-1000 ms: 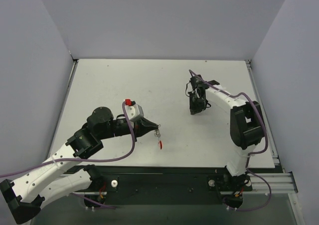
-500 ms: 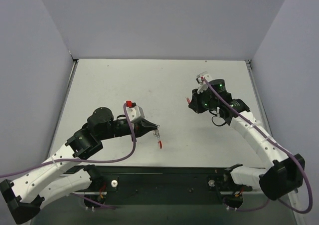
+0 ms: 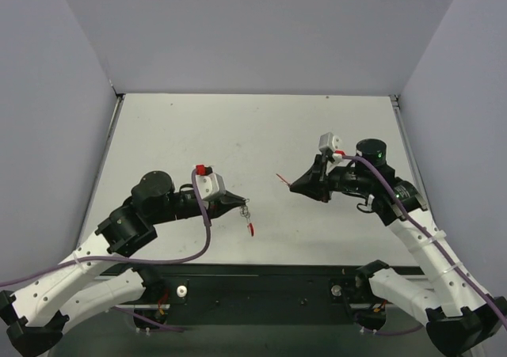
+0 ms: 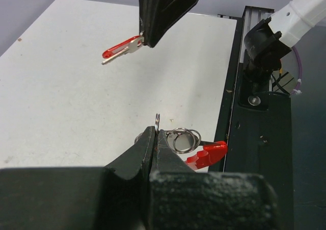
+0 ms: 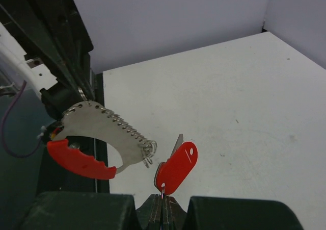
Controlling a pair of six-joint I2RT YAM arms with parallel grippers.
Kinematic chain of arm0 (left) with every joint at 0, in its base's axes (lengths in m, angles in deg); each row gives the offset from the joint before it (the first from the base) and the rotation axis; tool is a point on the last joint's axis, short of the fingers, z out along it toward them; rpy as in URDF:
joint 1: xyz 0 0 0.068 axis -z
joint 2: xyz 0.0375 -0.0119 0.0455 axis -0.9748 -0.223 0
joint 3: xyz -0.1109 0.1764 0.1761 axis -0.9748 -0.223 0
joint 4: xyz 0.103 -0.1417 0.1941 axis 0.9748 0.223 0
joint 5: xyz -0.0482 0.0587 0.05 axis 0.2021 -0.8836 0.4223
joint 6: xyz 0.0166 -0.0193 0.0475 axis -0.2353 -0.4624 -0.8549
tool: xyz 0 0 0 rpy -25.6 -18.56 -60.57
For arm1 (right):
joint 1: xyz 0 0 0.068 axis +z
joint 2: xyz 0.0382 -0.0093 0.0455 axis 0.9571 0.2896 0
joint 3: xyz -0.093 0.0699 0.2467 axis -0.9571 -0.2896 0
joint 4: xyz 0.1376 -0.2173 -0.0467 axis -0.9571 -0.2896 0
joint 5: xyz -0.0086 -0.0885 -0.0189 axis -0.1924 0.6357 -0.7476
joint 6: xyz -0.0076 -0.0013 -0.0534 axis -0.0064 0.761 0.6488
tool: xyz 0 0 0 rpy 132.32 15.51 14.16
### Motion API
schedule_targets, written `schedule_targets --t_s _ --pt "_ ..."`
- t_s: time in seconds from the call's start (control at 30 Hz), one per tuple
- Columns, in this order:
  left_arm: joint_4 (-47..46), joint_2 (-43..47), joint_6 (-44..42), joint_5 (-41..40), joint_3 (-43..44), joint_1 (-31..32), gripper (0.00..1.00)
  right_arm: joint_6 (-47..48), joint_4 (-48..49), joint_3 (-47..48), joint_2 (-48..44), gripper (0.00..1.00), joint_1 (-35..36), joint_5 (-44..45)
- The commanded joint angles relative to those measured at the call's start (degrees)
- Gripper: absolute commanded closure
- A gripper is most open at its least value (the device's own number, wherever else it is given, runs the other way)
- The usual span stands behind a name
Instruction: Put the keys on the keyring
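Note:
My left gripper (image 3: 240, 203) (image 4: 156, 132) is shut on the thin edge of the keyring (image 3: 250, 221), which hangs off its tip above the table. The keyring (image 5: 99, 125) is a grey-silver band with small silver rings (image 4: 183, 139) and a bright red arc (image 5: 76, 160) (image 4: 206, 155). My right gripper (image 3: 294, 187) (image 5: 163, 199) is shut on a key with a red plastic tag (image 5: 177, 168) (image 3: 281, 178) (image 4: 121, 47). The tag points toward the keyring, a short gap away from the band's ringed end. No other keys show.
The white table (image 3: 238, 135) is bounded by grey walls at the back and sides. A black rail (image 3: 261, 282) with the arm bases runs along the near edge. The two wrists face each other over the near middle of the table.
My right arm has swung from the back right toward the centre, carrying the red-tagged key, and now points at the left gripper. The left arm has shifted slightly, still holding the keyring.

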Motion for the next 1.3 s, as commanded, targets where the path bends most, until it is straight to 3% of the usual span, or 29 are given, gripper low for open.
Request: schedule_targets --t_s 0.0,0.2,0.3,0.37,0.67,0.97,1.27 --pt "1.5 1.2 -3.0 -0.9 4.1 0.4 1.0 3.3 0.6 0.8 -0.4 1.0 0.4 -16.0" --pt "2.1 1.3 -3.4 -1.0 4.7 0.4 1.0 5.1 -2.9 2.7 0.0 1.0 0.5 -17.6" --pt "3.0 1.3 -4.0 -1.8 4.9 0.3 1.0 5.1 -3.1 2.6 0.1 1.0 1.4 -15.0" --pt "4.4 1.4 -5.0 -2.9 5.5 0.3 1.0 4.0 -2.1 2.0 0.2 1.0 2.6 -6.9" --pt "5.3 5.5 -11.3 -4.9 3.4 0.4 1.0 19.4 -1.5 -3.3 -4.7 1.0 10.4 -3.3" --pt "4.4 10.3 -20.2 -1.9 -1.9 0.3 1.0 32.3 -12.9 2.2 -4.5 1.0 13.5 -8.0" --pt "-1.4 12.8 -24.2 3.2 -6.0 0.3 1.0 39.9 -14.8 2.7 -3.4 1.0 18.7 -5.8"
